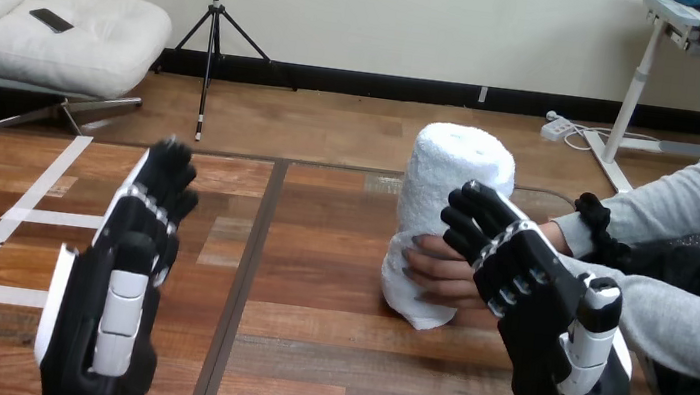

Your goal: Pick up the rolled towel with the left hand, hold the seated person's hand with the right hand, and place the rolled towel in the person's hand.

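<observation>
Just one rolled towel (456, 175), one person's hand (443, 271).

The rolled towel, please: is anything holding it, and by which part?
The person's hand grips the rolled towel round its lower end; the left hand is open, apart from it.

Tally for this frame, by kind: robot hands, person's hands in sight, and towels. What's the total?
Robot hands: 2, the left hand and the right hand.
Person's hands: 1, the person's hand, on the towel.
Rolled towels: 1, the rolled towel, upright on the table.
Total: 4.
</observation>
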`<state>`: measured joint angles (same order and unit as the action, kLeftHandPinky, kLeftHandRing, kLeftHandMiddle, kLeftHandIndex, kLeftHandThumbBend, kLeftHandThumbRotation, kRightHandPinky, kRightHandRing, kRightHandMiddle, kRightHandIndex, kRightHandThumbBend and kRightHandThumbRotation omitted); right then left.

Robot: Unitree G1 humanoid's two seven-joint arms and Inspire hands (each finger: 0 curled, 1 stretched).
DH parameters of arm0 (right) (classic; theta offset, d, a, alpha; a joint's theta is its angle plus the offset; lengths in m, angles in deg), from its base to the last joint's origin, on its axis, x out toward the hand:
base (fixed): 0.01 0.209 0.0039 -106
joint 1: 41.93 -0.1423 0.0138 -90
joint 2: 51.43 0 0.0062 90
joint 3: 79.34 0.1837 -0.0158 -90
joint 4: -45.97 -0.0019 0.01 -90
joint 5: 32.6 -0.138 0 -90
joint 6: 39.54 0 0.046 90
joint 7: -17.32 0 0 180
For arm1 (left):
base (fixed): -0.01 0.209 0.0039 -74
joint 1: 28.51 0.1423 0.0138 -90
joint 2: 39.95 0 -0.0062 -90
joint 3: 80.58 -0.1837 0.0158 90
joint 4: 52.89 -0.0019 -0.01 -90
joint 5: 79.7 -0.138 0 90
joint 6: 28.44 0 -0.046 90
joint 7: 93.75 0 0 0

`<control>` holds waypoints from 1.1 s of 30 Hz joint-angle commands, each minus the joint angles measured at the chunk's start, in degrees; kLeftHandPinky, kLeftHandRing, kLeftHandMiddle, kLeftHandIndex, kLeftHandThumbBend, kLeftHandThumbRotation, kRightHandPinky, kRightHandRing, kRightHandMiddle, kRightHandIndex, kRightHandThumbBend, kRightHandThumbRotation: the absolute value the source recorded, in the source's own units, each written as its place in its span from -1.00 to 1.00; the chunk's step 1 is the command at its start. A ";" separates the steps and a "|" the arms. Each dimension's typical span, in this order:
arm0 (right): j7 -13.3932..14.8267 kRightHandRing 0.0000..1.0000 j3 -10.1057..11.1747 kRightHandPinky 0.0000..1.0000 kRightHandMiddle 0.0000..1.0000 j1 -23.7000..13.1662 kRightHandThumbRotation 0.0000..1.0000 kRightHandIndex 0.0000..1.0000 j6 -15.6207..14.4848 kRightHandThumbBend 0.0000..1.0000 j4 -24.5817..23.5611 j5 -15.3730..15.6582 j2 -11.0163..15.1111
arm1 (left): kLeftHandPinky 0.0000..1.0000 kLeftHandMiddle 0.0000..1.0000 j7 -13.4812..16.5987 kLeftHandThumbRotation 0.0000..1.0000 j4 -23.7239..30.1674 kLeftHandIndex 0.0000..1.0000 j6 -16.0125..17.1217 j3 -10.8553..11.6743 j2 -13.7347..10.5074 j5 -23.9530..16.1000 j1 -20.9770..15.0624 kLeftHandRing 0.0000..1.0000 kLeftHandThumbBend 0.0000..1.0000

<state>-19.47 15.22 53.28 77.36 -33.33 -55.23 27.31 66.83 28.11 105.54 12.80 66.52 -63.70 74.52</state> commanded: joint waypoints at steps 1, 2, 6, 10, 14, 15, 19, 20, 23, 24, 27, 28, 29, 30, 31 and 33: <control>-0.09 0.83 -0.42 0.89 0.80 -2.62 1.00 0.74 -0.02 0.99 -5.04 -1.10 0.34 | 0.87 0.87 0.15 0.77 5.40 0.82 -0.61 -1.22 -0.35 -0.61 -1.89 0.88 0.63; -0.11 0.83 -0.43 0.89 0.80 -2.60 1.00 0.74 -0.07 0.99 -5.10 -1.10 0.36 | 0.87 0.87 0.26 0.77 5.56 0.82 -0.74 -1.26 -0.33 -0.68 -1.82 0.88 0.62; -0.23 0.84 -0.49 0.90 0.81 -2.52 1.00 0.75 -0.25 0.98 -5.48 -1.22 0.35 | 0.87 0.86 0.20 0.77 5.51 0.82 -1.04 -1.38 -0.34 -0.55 -1.79 0.88 0.61; -0.29 0.84 -0.53 0.90 0.81 -2.46 1.00 0.75 -0.45 0.97 -5.85 -1.51 0.19 | 0.89 0.88 -0.22 0.78 5.36 0.83 -1.53 -1.53 -0.42 0.09 -1.86 0.90 0.59; -0.14 0.84 -0.57 0.90 0.80 -2.31 1.00 0.75 -0.84 0.95 -6.30 -1.61 0.09 | 0.94 0.91 -1.16 0.77 5.24 0.85 -2.42 -1.81 -0.47 1.69 -1.97 0.93 0.56; -0.02 0.84 -0.60 0.90 0.80 -2.22 1.00 0.75 -1.10 0.95 -6.59 -1.70 0.03 | 0.95 0.91 -1.72 0.76 5.28 0.85 -2.87 -1.99 -0.58 2.49 -1.99 0.94 0.56; 0.19 0.83 -0.68 0.88 0.80 -2.02 1.00 0.75 -1.63 0.95 -7.23 -1.94 -0.12 | 0.98 0.93 -2.55 0.74 5.42 0.86 -3.86 -2.09 -0.59 3.64 -1.99 0.96 0.55; 0.20 0.82 -0.68 0.88 0.79 -2.00 1.00 0.74 -1.71 0.95 -7.32 -1.98 -0.14 | 0.98 0.93 -2.59 0.73 5.45 0.86 -4.00 -2.05 -0.55 3.70 -1.98 0.97 0.54; 0.09 0.82 -0.72 0.84 0.79 -1.92 1.00 0.75 -1.97 0.93 -7.61 -2.31 -0.18 | 0.97 0.94 -2.92 0.72 5.06 0.87 -3.95 -1.91 -0.50 3.80 -2.14 0.97 0.53; 0.11 0.82 -0.74 0.84 0.79 -1.88 1.00 0.75 -2.07 0.93 -7.76 -2.42 -0.23 | 0.97 0.94 -2.92 0.72 4.84 0.87 -3.81 -1.83 -0.45 3.65 -2.21 0.96 0.52; 0.24 0.81 -0.80 0.82 0.79 -1.78 1.00 0.75 -2.31 0.93 -8.05 -2.64 -0.31 | 0.96 0.94 -2.84 0.73 4.30 0.87 -3.47 -1.67 -0.29 3.26 -2.33 0.96 0.50; 0.29 0.81 -0.81 0.82 0.79 -1.75 1.00 0.75 -2.39 0.93 -8.14 -2.70 -0.34 | 0.95 0.93 -2.79 0.73 4.09 0.87 -3.34 -1.63 -0.24 3.13 -2.36 0.95 0.49; 0.33 0.81 -0.82 0.82 0.79 -1.73 1.00 0.75 -2.46 0.93 -8.20 -2.75 -0.36 | 0.94 0.93 -2.76 0.74 3.95 0.87 -3.25 -1.59 -0.20 3.04 -2.39 0.95 0.49; 0.31 0.81 -0.85 0.82 0.79 -1.71 1.00 0.76 -2.51 0.93 -8.28 -2.81 -0.36 | 0.92 0.93 -2.73 0.74 3.64 0.86 -3.04 -1.54 -0.13 2.91 -2.44 0.94 0.48; 0.28 0.82 -0.86 0.82 0.80 -1.71 1.00 0.77 -2.54 0.93 -8.32 -2.85 -0.35 | 0.90 0.92 -2.72 0.75 3.45 0.86 -2.92 -1.51 -0.10 2.85 -2.48 0.93 0.48; 0.22 0.82 -0.88 0.82 0.80 -1.72 1.00 0.77 -2.63 0.93 -8.34 -3.01 -0.35 | 0.88 0.91 -2.61 0.75 3.11 0.85 -2.70 -1.45 -0.01 2.61 -2.57 0.92 0.48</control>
<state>-19.31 14.78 53.28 74.82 -37.75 -57.16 27.24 64.54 31.79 101.54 11.10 66.44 -60.83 74.48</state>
